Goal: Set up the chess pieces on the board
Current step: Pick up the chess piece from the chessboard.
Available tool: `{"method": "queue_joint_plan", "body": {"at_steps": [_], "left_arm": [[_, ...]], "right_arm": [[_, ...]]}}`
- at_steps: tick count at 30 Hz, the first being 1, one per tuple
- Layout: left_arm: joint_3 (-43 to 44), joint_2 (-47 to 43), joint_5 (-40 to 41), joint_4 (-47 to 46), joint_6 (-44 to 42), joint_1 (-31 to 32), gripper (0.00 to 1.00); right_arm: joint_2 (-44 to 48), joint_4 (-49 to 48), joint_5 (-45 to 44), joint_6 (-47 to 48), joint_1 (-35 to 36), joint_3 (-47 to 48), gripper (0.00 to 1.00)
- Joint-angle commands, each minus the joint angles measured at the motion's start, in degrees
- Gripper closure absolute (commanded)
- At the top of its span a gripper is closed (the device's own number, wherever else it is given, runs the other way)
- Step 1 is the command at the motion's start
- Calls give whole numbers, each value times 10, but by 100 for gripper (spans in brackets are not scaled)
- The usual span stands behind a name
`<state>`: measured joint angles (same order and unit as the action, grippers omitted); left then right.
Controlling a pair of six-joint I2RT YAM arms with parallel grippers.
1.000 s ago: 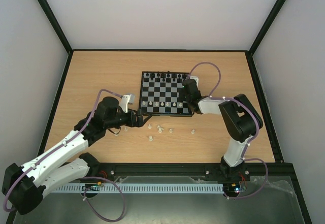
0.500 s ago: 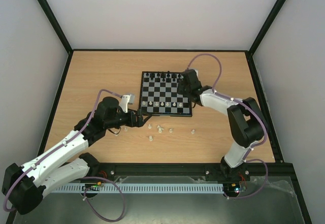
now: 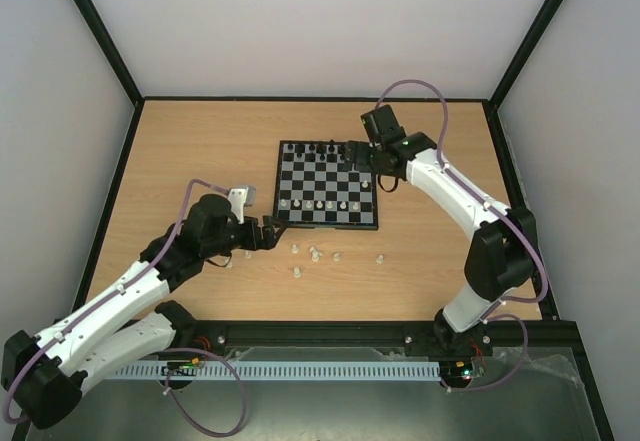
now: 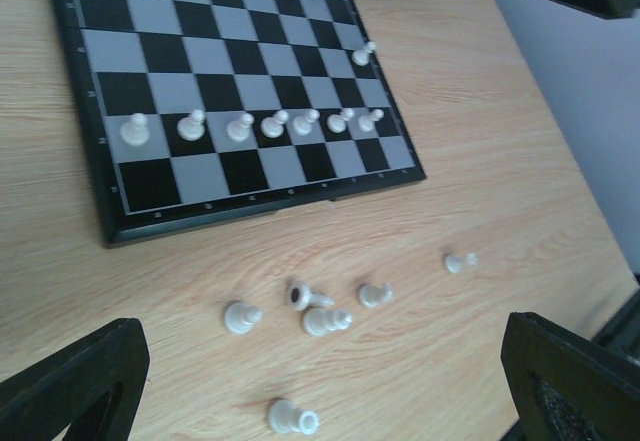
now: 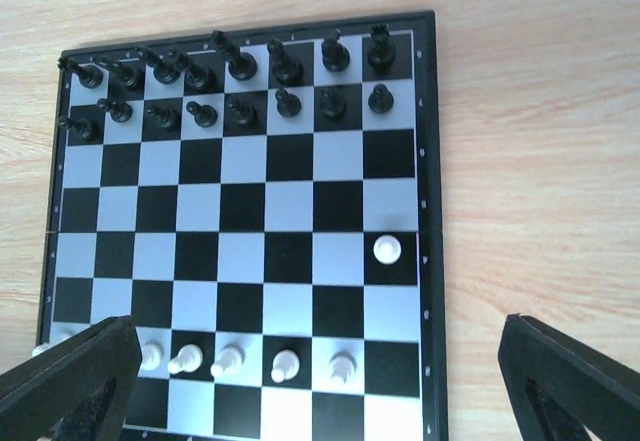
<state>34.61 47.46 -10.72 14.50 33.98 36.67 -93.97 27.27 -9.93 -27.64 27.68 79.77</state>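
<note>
Board: the board [image 3: 328, 184] is small and square. It has black and pale grey squares and a thin black rim. It lies flat on the wooden table [image 3: 200, 151].
White pieces on the board: seven tiny white pawns [image 4: 272, 123] stand in a line. They are in the second row from the near edge. One lone white pawn [image 5: 387, 249] stands on a black square further up, by the board's right side.
White pieces off the board: eight loose white pieces [image 4: 325, 319] stand on the table, all but one that lies tipped over, just past the board's near edge. Two in the middle are very close together.
Black pieces: the black pieces [image 5: 230, 81] fill the two far rows.
Left gripper: the left gripper [image 4: 320, 361] is by the board's near left corner. Its fingers are spread wide and hold nothing.
Right gripper: the right gripper [image 5: 315, 361] is up above the board. Its fingers are spread wide too, with nothing between them.
</note>
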Motion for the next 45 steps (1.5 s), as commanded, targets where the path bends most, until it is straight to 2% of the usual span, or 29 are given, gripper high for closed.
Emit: {"method": "queue_joint_plan", "body": {"at_steps": [1, 6, 10, 12, 22, 25, 29, 31, 37, 43, 45], "left_arm": [[22, 4, 66, 28, -5, -3, 1], [17, 30, 78, 18, 11, -4, 0], [14, 64, 65, 18, 30, -4, 1], [6, 75, 43, 12, 30, -3, 1], [-86, -54, 2, -8, 30, 11, 0], [-92, -60, -33, -14, 39, 18, 1], [-86, -48, -41, -8, 35, 27, 1], [-88, -43, -44, -25, 42, 30, 0], [-63, 6, -25, -59, 57, 38, 0], [-31, 22, 40, -47, 57, 53, 0], [-33, 22, 45, -54, 64, 54, 0]], "right_arm": [[3, 103, 49, -34, -4, 21, 2], [72, 5, 76, -5, -4, -54, 1], [101, 4, 71, 0, -4, -75, 1], [109, -1, 110, -4, -4, -95, 2], [190, -69, 290, 1, -4, -226, 1], [206, -90, 333, 2, -3, -243, 1], [203, -103, 343, -1, -4, -243, 1], [189, -79, 333, 10, -4, -214, 1], [140, 0, 165, 20, -4, -132, 1], [25, 53, 71, 42, -4, -62, 1], [-16, 70, 49, 46, -4, -25, 6]]}}
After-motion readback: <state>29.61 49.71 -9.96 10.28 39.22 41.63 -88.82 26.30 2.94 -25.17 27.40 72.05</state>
